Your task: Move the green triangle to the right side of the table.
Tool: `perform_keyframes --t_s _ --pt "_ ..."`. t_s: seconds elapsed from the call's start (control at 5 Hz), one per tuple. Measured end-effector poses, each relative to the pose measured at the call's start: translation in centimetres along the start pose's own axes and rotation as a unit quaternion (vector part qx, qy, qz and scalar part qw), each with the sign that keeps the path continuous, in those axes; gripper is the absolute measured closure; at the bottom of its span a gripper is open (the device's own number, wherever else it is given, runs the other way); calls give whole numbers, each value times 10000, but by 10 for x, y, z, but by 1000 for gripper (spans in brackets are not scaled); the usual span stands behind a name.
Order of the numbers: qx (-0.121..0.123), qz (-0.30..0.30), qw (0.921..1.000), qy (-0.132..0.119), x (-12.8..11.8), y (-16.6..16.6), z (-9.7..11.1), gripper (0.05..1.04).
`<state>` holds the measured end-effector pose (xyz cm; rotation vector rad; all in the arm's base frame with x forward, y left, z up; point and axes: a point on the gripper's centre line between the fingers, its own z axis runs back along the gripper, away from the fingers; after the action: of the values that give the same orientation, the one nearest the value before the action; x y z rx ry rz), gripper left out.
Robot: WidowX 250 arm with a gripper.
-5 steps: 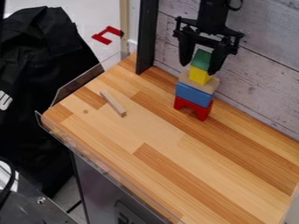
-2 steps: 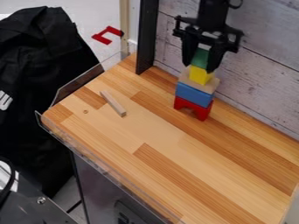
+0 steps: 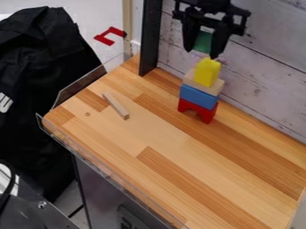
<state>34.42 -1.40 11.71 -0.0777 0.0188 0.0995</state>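
Camera view: one claw (image 3: 202, 53) grips one green block (image 3: 203, 41).

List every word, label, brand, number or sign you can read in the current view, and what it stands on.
No text can be read.
White marking on the black cloth: cut off by the view's edge, unreadable.
Marking on the dark panel below the tabletop: partial, too small to read.
Green block: no lettering seen.

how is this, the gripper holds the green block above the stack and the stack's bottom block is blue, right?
The bottom block is red, not blue, as the camera view shows. The gripper does hold the green block above the stack.
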Motion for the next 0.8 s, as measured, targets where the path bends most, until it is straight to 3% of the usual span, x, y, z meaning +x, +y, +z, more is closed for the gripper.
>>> perform_keyframes --t_s 0.2,0.4,0.8 --pt "-69 -282 9996 47 -14 -16 -7 521" --pt "-296 -904 9950 298 -37 -44 -33 521" --pt "-22 -1107 9915 678 -53 -78 -67 521"
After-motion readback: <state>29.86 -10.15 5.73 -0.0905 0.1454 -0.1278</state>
